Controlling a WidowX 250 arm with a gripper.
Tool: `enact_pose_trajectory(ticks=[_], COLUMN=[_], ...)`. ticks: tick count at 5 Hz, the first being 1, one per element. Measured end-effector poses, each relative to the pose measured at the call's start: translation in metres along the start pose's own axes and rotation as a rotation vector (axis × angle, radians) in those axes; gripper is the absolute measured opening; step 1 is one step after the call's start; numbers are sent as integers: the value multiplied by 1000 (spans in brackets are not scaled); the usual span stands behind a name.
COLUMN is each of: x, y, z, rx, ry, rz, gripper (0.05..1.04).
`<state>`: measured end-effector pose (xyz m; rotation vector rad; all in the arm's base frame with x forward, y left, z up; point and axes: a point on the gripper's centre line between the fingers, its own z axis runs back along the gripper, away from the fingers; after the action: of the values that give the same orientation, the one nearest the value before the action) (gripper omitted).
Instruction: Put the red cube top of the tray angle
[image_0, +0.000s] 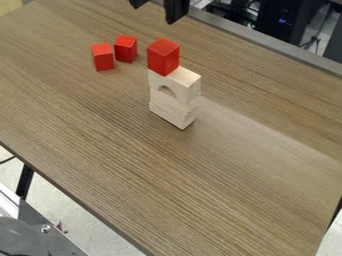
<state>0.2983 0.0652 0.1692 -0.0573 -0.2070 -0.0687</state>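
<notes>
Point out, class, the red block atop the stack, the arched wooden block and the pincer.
Red block atop the stack (157, 60): camera view, a side face.
Arched wooden block (186, 76): camera view, bare top face.
Pincer (155, 14): camera view, midway between its fingertips.

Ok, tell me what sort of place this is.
Most likely a robotics lab or workroom: a black robot claw hangs over a wood-grain table bearing red blocks and pale blocks, with dark, electronic-looking equipment behind.
</notes>
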Motion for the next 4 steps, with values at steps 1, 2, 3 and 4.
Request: enact_pose_trajectory(ticks=[1,2,3,4], x=[13,24,31,34], y=[23,44,62,82], z=[-9,-19,-34,-49], rx=[-19,3,25,101], ry=[-9,-18,-11,-21], rz=[67,102,130,144], gripper=[999,999,999,999])
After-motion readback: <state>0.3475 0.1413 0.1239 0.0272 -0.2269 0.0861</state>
